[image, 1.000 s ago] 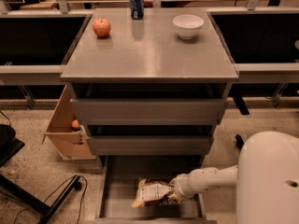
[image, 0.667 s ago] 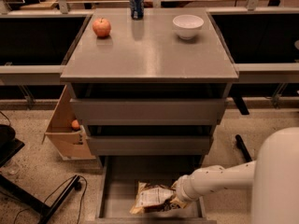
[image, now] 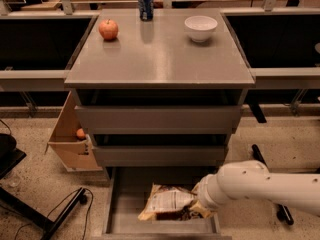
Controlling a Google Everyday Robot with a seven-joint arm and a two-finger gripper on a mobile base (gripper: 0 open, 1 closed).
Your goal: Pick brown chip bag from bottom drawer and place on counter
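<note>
The brown chip bag (image: 167, 202) hangs from my gripper over the open bottom drawer (image: 125, 219), its white panel facing up and its right end raised. My gripper (image: 199, 204) comes in from the right on a white arm, raised over the drawer at the bag's right end, and is shut on that end. The arm's wrist hides most of the gripper. The counter (image: 160, 59) is the grey top of the cabinet above. The two upper drawers are closed.
On the counter stand a red apple (image: 108, 29) at the back left, a blue can (image: 145, 4) at the back middle and a white bowl (image: 200, 27) at the back right. A cardboard box (image: 70, 139) sits left of the cabinet. Cables and a black stand lie at the lower left.
The bag has risen and shifted slightly right with the gripper on it. The arm's bulky upper part has moved out to the right.
</note>
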